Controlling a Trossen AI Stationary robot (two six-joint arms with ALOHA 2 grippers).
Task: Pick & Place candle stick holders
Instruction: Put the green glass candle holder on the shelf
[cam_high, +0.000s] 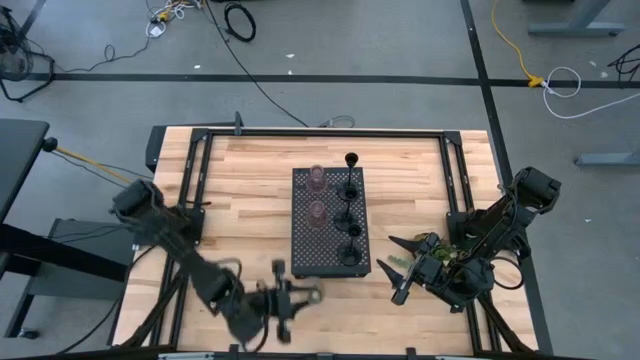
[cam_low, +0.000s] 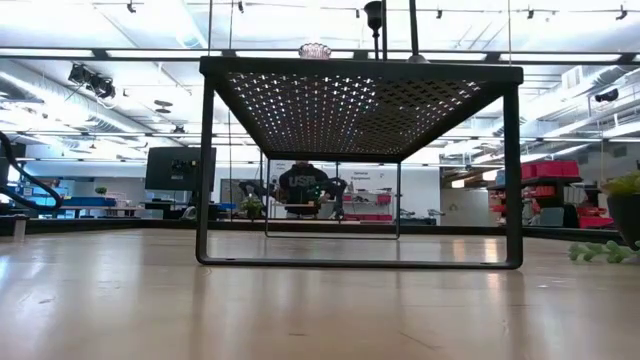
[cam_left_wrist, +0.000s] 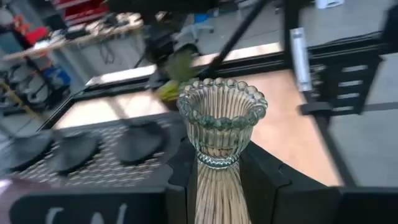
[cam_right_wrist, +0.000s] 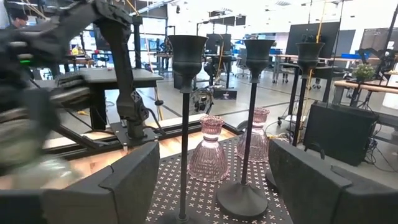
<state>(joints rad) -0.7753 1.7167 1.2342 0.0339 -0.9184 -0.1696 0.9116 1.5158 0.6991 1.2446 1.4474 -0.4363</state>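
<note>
The tray (cam_high: 330, 222) stands mid-table on four legs, its perforated top raised clear of the wood in the low view. On it, by the high view, two pink cups (cam_high: 317, 176) sit along the 9 o'clock side, one at the far end and one (cam_high: 316, 211) near the middle; three black holders (cam_high: 350, 186) stand in a row along the 3 o'clock side. In that view the farthest holder's top shows just past the tray's far edge, toward 12 o'clock.

The left gripper (cam_high: 297, 296) is at about 7 o'clock from the tray, near the table's front edge, pointing toward 3 o'clock. In its wrist view its fingers (cam_left_wrist: 264, 180) pinch a clear greenish ribbed cup (cam_left_wrist: 221, 127) by the narrow waist, scalloped rim up and clear of the fingers; the tray lies just beyond it.

The right gripper (cam_high: 398, 268) sits at about 4 o'clock from the tray, just off its near corner, fingers (cam_right_wrist: 124, 183) spread wide and holding nothing. Its wrist view looks between them at the black stems and the two pink cups on the tray. A green sprig (cam_high: 452, 255) lies by the right arm, near the table's 3 o'clock edge
</note>
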